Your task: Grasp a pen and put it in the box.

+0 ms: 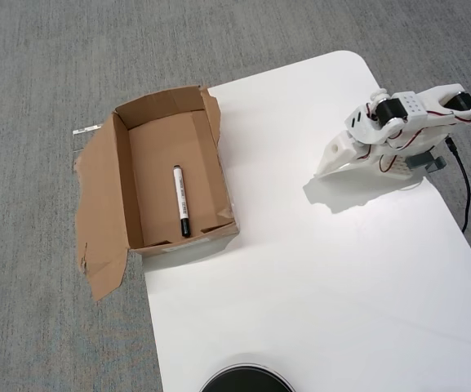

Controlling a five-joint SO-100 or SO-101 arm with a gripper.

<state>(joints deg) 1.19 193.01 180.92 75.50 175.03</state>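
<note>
The white pen (181, 198) with its black cap toward the near end lies flat on the floor of the brown cardboard box (123, 184), about midway between the box's side walls in the overhead view. The box sits at the left edge of the white table (317, 278), its torn flap spread over the carpet. My white gripper (326, 169) rests far to the right, folded down onto the tabletop. Its jaws appear closed together and nothing is held.
A round black object (246, 380) pokes in at the bottom edge. A black cable (464, 192) runs along the table's right edge behind the arm. Grey carpet (39, 73) surrounds the table.
</note>
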